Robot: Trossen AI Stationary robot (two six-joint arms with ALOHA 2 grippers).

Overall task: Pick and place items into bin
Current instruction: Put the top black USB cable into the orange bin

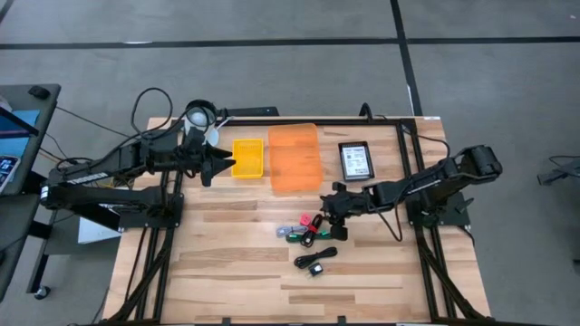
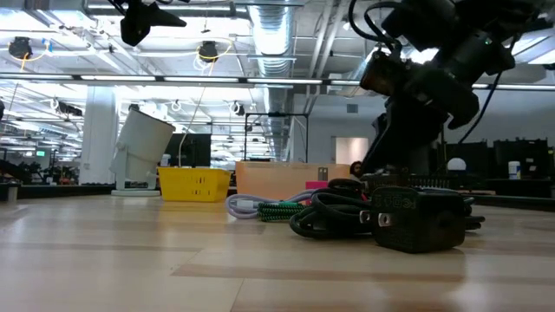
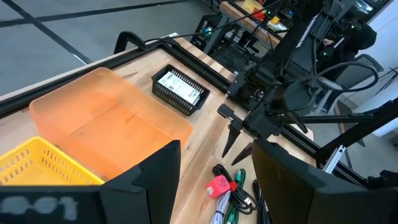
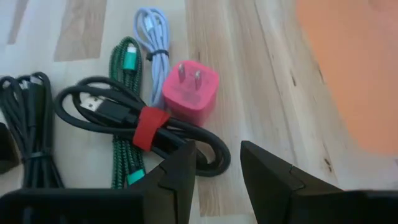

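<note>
Several items lie in a cluster on the wooden table: a pink plug [image 4: 189,93], a black cable with a red tie [image 4: 137,127], a green braided cable [image 4: 124,74], a pale cable [image 4: 152,37] and a black block [image 1: 317,267]. My right gripper [image 4: 216,149] is open and slants down, close over the black cable's loop end, beside the plug. An orange bin [image 1: 294,157] and a yellow bin [image 1: 247,158] stand behind the cluster. My left gripper [image 1: 222,165] waits open, raised beside the yellow bin.
A black tray holding a white printed card [image 1: 355,160] sits right of the orange bin. A white cylinder [image 1: 199,118] stands at the far left corner. Bare wood lies toward the table's near edge [image 1: 272,299].
</note>
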